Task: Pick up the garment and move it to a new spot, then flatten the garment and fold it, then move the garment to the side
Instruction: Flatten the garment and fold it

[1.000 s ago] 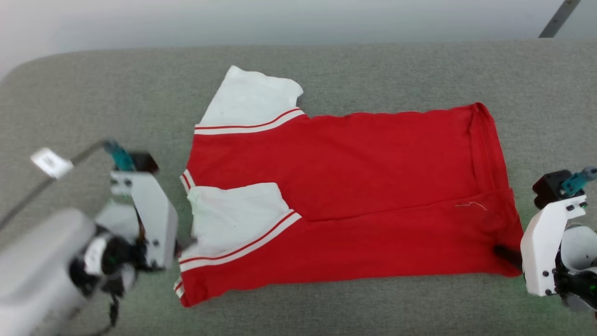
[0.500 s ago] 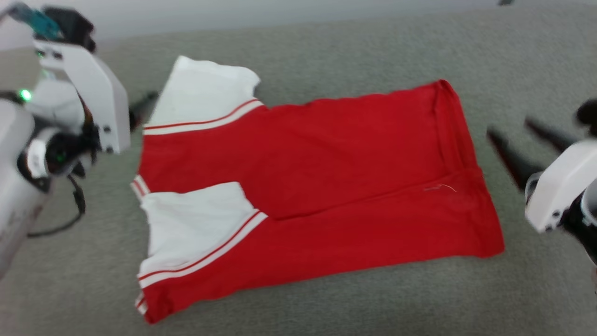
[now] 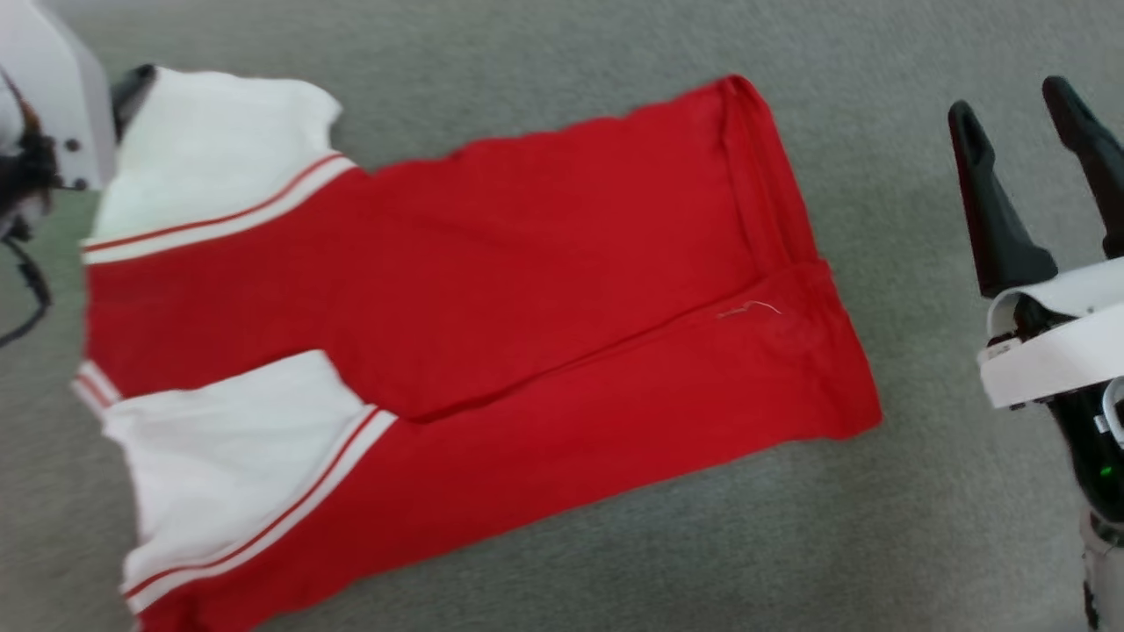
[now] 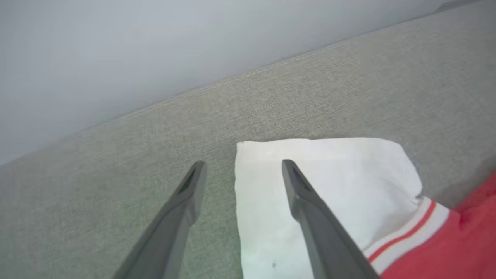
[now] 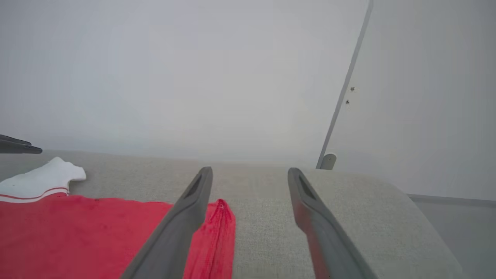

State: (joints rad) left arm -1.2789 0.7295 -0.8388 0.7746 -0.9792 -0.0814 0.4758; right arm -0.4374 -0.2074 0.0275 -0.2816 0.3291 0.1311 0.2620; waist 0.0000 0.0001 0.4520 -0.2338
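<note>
- Left claw (image 4: pixel 243 164) was spread and empty, at the far left end of the grey upholstered surface (image 3: pixel 527 70). It straddled the outer edge of the far sleeve (image 4: pixel 329 174), one finger over white cloth, the other over bare upholstery. Could not tell if it touched.
- The near sleeve (image 3: pixel 228 448) lay folded inward on top of the red body, striped trim showing.
- The garment (image 3: pixel 492 263) lay flat across the middle of the surface, collar end left, hem end right, lettering not visible. The near long side was already turned over onto the body, leaving a crease line along the middle.
- A loose thread (image 3: pixel 746 309) sat near the hem (image 3: pixel 781 219).
- Right claw (image 3: pixel 1010 101) was spread and empty, off the cloth past the hem end, near the right end of the surface, fingers pointing to the far edge.
- Step, as judged: folding, near-side fold done, far-side fold not yet begun.
- Next move likely calls for the left claw to pinch the far sleeve and the right claw to pinch the far hem corner, then bring both toward the near edge together, keeping the cloth taut so the first fold stays put.
</note>
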